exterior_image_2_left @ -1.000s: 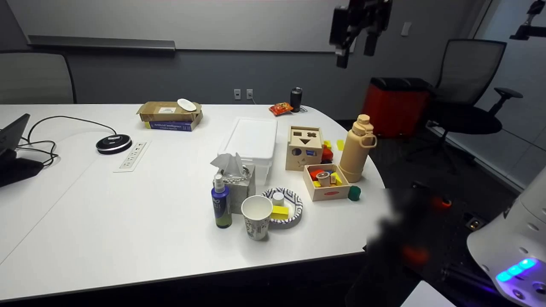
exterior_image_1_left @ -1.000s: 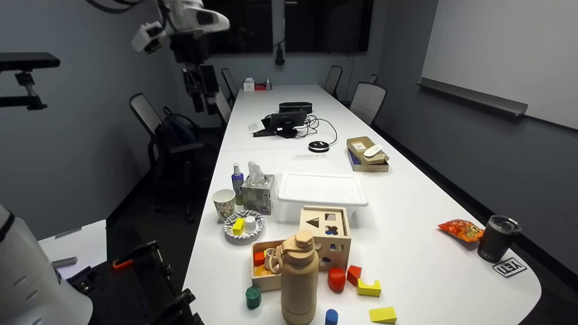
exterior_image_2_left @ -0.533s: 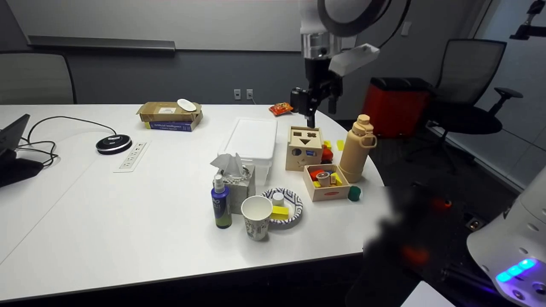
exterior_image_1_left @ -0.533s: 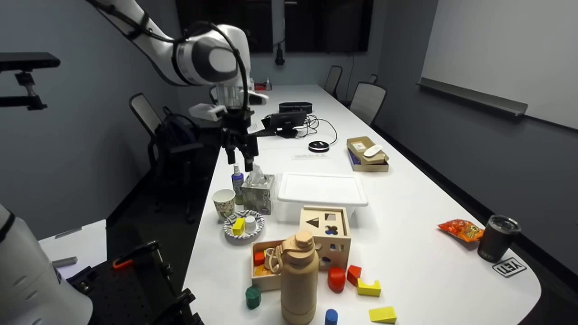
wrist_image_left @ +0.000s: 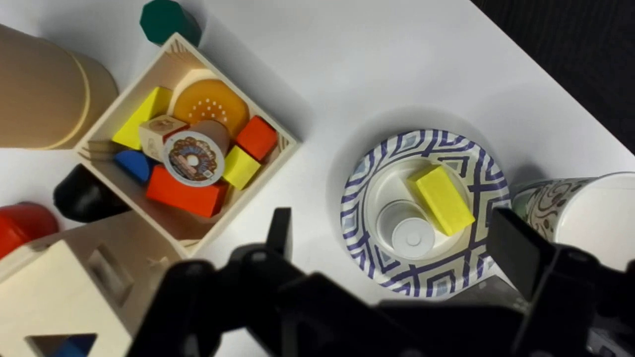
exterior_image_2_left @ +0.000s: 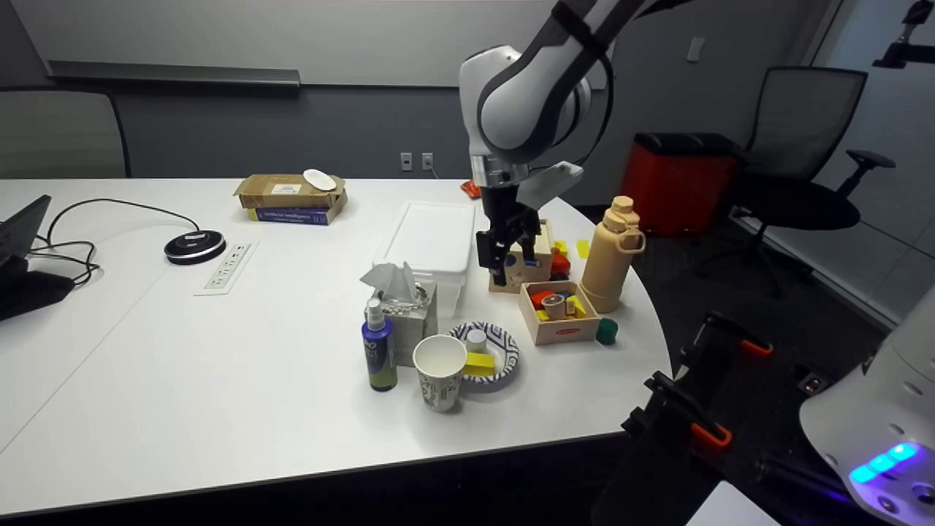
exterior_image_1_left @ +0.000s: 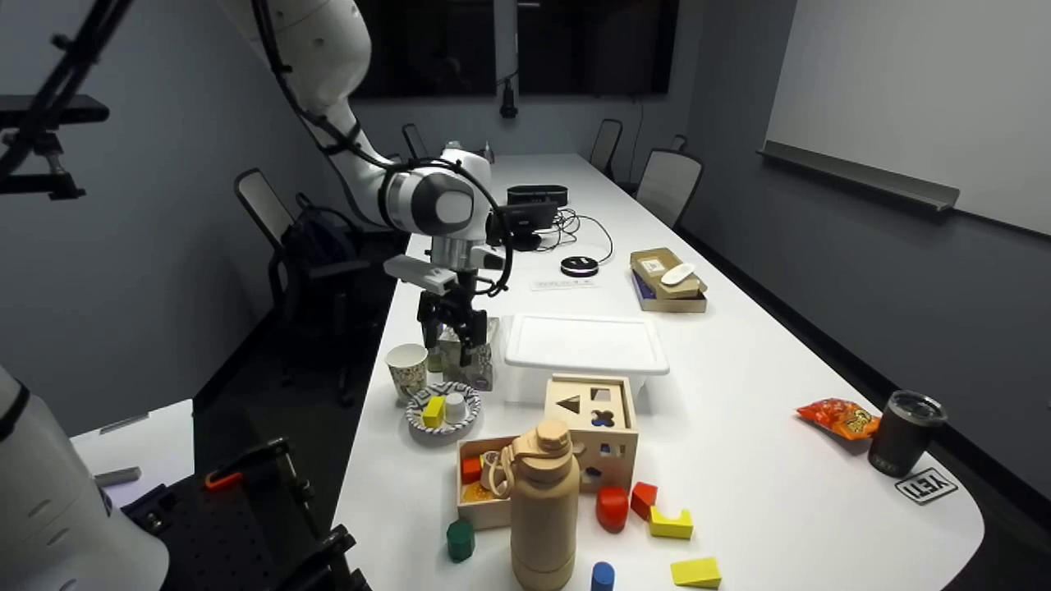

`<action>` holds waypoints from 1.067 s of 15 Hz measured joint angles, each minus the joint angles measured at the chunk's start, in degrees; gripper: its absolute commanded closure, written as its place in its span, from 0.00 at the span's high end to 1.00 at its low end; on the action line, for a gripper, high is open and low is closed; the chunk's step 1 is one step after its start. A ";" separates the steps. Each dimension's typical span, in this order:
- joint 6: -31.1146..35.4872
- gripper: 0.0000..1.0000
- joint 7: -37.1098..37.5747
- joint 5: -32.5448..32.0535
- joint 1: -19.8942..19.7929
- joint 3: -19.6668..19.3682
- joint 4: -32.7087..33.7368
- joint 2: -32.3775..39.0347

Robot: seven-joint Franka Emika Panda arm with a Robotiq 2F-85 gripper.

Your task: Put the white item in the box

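The white item is a small white cylinder (wrist_image_left: pixel 413 238) standing on a patterned plate (wrist_image_left: pixel 353 218) beside a yellow block (wrist_image_left: pixel 444 201). It also shows in both exterior views (exterior_image_1_left: pixel 455 408) (exterior_image_2_left: pixel 475 340). The box is an upright grey tissue box (exterior_image_2_left: pixel 418 332) with a tissue sticking out, behind the plate; the arm partly covers it in an exterior view (exterior_image_1_left: pixel 481 373). Only its corner shows in the wrist view (wrist_image_left: pixel 488 292). My gripper (wrist_image_left: pixel 392 215) is open and empty above the plate, its fingers still well above the cylinder. It also shows in both exterior views (exterior_image_1_left: pixel 447 350) (exterior_image_2_left: pixel 514 267).
A paper cup (exterior_image_2_left: pixel 440 376) and a spray bottle (exterior_image_2_left: pixel 380 351) stand close to the plate. A wooden tray of blocks (exterior_image_2_left: pixel 561 334), a shape-sorter box (exterior_image_1_left: pixel 593 410), a tan bottle (exterior_image_1_left: pixel 544 509) and a white-lidded bin (exterior_image_2_left: pixel 431 237) stand around it.
My gripper has come down from high above but is still well above the table, in front of the tissue box and above the plate. The objects on the table have not moved.
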 measured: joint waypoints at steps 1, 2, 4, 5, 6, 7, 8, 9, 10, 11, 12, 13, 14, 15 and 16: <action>0.00 1.00 -0.42 0.14 0.61 0.06 1.26 2.03; 0.00 1.00 -0.46 0.14 1.28 0.07 2.35 3.83; 0.00 1.00 -0.46 0.13 2.64 0.07 4.14 6.89; 0.01 1.00 -0.43 0.01 3.35 -0.03 4.94 8.28; 0.10 1.00 -0.15 -0.28 4.10 -0.33 5.67 9.65; 0.29 1.00 0.18 -0.58 4.88 -0.87 6.45 11.02; 0.49 1.00 0.69 -0.81 5.58 -1.47 7.34 12.55; 0.63 1.00 0.88 -0.88 6.13 -2.03 8.39 14.10; 0.87 1.00 0.95 -0.89 6.56 -2.59 9.62 15.76; 0.99 1.00 0.96 -0.89 6.77 -3.04 10.99 17.41; 1.02 1.00 1.01 -0.89 7.05 -3.55 12.46 19.00; 1.02 1.00 1.06 -0.89 7.23 -3.98 14.05 20.54; 1.02 1.00 1.10 -0.89 7.25 -4.21 15.70 22.03; 1.02 1.00 1.21 -0.89 7.29 -4.33 17.39 23.39; 1.02 1.00 1.46 -0.89 7.40 -4.42 18.93 24.55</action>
